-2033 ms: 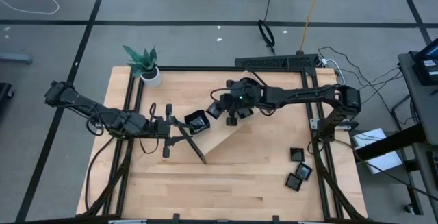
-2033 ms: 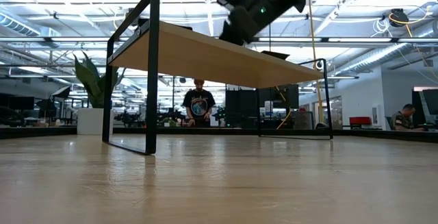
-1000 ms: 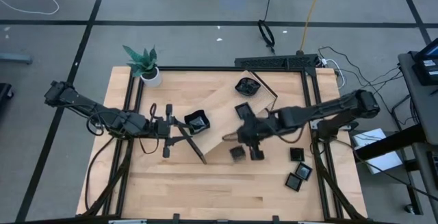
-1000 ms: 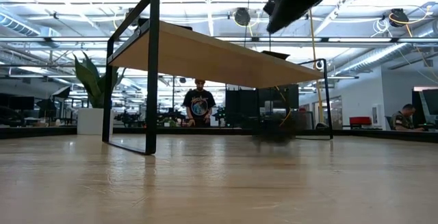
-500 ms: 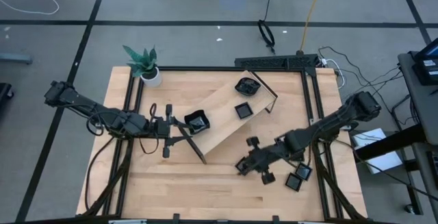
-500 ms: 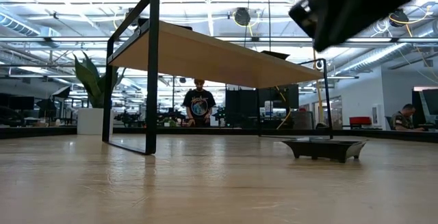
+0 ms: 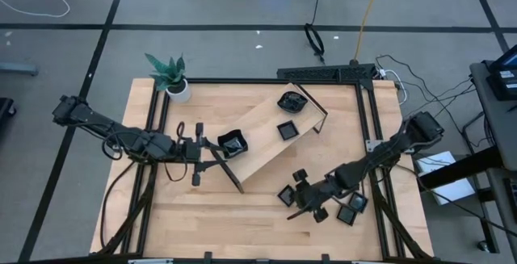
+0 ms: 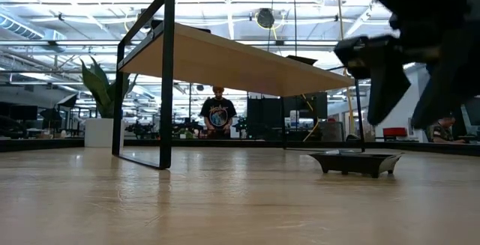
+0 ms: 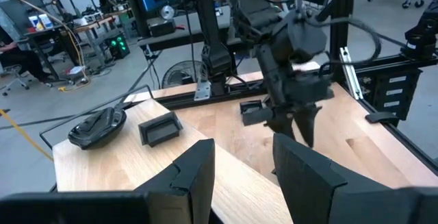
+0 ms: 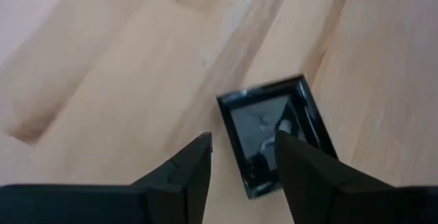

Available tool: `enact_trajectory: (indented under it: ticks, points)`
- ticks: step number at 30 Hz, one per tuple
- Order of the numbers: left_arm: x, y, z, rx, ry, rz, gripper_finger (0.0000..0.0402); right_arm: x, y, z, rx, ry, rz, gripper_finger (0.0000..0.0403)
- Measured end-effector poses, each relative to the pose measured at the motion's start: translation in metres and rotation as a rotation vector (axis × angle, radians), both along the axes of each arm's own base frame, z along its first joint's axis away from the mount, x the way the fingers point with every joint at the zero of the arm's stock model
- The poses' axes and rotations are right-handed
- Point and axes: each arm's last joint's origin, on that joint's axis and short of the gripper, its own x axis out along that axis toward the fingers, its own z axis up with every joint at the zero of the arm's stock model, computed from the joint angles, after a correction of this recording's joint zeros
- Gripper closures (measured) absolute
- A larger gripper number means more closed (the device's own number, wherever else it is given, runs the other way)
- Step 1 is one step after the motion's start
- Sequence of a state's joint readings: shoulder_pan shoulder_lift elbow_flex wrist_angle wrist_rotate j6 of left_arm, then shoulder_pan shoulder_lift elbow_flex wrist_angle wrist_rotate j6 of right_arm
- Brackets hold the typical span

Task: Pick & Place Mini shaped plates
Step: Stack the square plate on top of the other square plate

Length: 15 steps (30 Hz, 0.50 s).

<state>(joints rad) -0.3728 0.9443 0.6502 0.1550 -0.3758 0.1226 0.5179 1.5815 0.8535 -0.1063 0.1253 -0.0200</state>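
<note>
Pale wooden tabletop [image 7: 210, 215] bears a small glossy black square plate [image 10: 277, 134] — slippery, brittle; its raised rim is best pinched by the spread-open right gripper [image 10: 241, 157]. Left gripper [image 9: 241, 162] also gapes.

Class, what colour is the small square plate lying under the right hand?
Glossy black; the square plate shows best in the right wrist view.

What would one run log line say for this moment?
right gripper: open, over square plate on table | left gripper: at end of wooden tray

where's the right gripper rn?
High view: right gripper is open, low over the table's front right, beside a square plate, just off the wooden tray's lower edge.
</note>
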Motion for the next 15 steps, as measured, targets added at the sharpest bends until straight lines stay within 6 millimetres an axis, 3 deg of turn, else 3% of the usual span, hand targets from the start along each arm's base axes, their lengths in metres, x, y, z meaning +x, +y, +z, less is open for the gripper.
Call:
enact_trajectory:
  ticks: [8, 15]
  points:
    - [0.000, 0.000, 0.000, -0.002, -0.004, 0.000, 0.0250, 0.005, 0.005, -0.022, 0.008, 0.060, 0.033, 0.0259]
    - [0.000, 0.000, 0.000, -0.002, -0.005, 0.000, 0.0250, 0.005, 0.005, -0.024, -0.010, 0.061, 0.046, 0.0298]
